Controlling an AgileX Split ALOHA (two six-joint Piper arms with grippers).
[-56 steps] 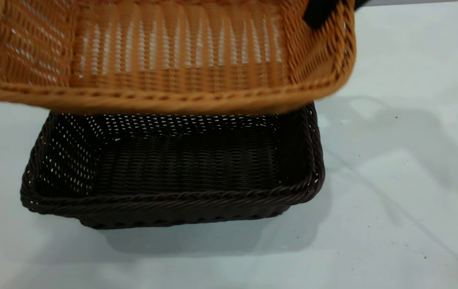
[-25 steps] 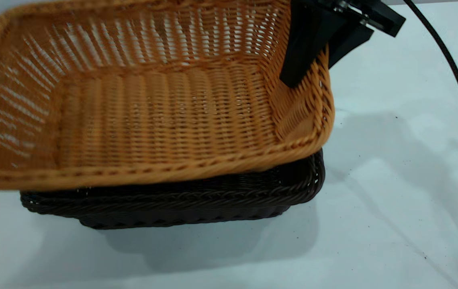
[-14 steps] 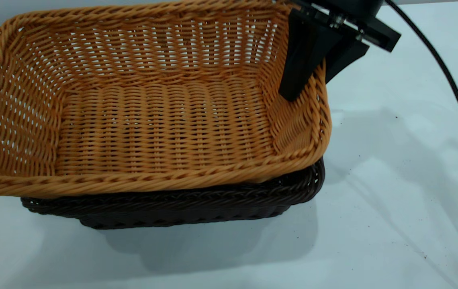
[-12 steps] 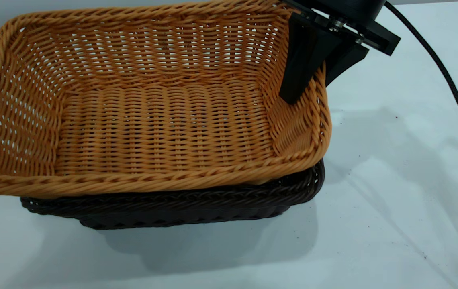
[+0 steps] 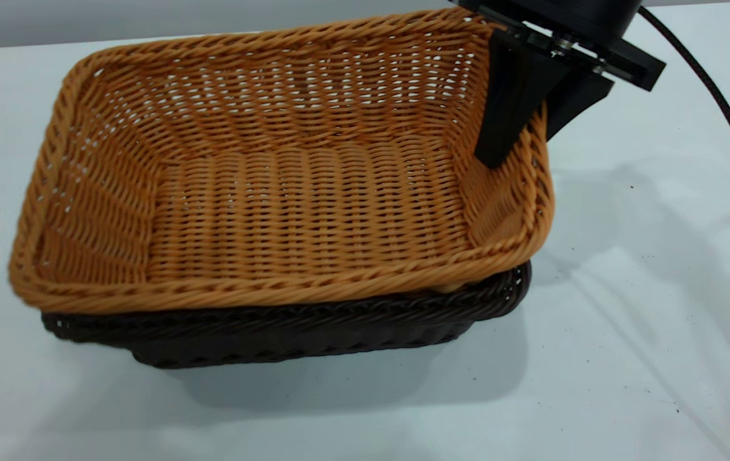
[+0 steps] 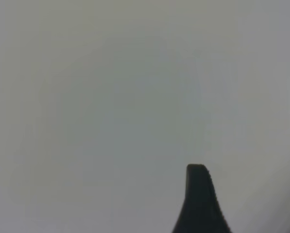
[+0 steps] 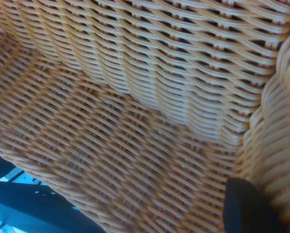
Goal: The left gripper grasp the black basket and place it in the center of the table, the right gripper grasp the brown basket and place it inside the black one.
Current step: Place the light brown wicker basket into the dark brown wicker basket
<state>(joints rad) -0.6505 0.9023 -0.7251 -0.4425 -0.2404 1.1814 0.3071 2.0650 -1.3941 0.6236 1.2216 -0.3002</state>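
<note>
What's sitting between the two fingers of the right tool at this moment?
The side wall of the brown basket: in the exterior view the right tool straddles its braided rim, one finger inside, one outside.

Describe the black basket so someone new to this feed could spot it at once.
Start at the white table and find the two stacked wicker baskets. The black basket is the lower one, resting on the tabletop, only its braided rim and front wall showing. The brown basket above it is orange-tan and gripped by the right claw; this one is near-black.
</note>
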